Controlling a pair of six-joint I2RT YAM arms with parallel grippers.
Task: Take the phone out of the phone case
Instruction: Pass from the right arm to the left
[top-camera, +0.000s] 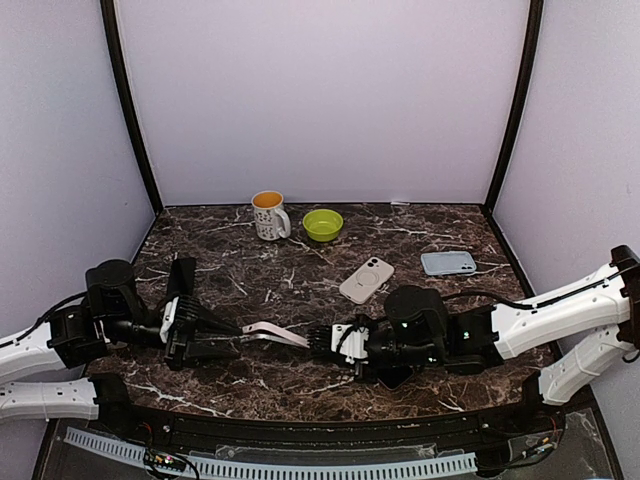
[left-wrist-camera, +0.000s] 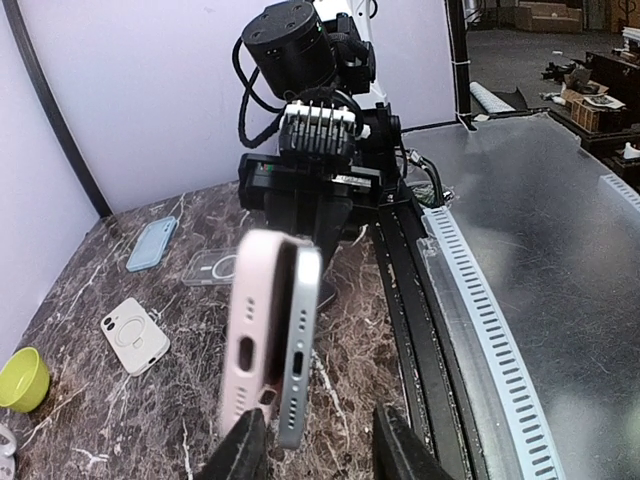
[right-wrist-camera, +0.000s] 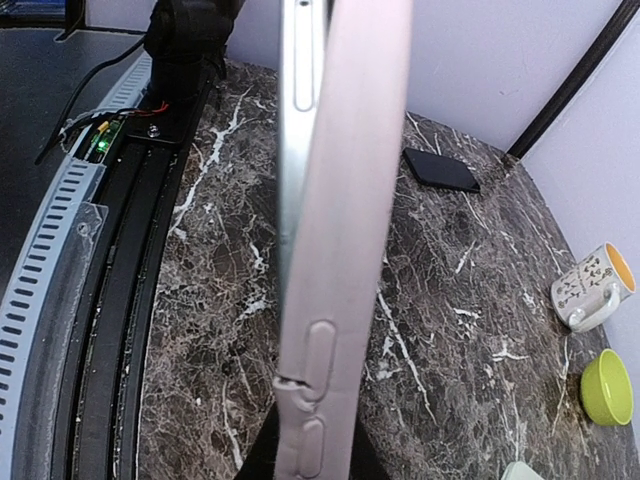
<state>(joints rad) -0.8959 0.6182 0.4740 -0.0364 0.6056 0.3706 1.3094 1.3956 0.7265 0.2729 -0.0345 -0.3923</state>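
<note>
Mug (top-camera: 268, 214) beside green bowl (top-camera: 322, 224) — white case (top-camera: 366, 279), bluish case (top-camera: 448, 263) perhaps.

Left arm (top-camera: 30, 352) and right arm (top-camera: 560, 312): white shells, black joints, black cables. Left gripper (top-camera: 238, 344) and right gripper (top-camera: 318, 340) black; perhaps 1 green light near right wrist.

Soft, even light overhead; close-up blur at both wrists.

From above, diffuse light falls evenly: the pale walls (top-camera: 320, 100) are bright, the dark worktop (top-camera: 300, 290) shows faint sheen and only soft shadows under the arms. In the left wrist view the phone (left-wrist-camera: 300, 340) and case (left-wrist-camera: 250, 330) sit near the lens and are blurred, while the far objects are sharper; the metal sheet (left-wrist-camera: 540, 250) on the right carries dull grey reflections. In the right wrist view the phone is slightly soft, and the strip (right-wrist-camera: 50, 260) bows at the left edge.
</note>
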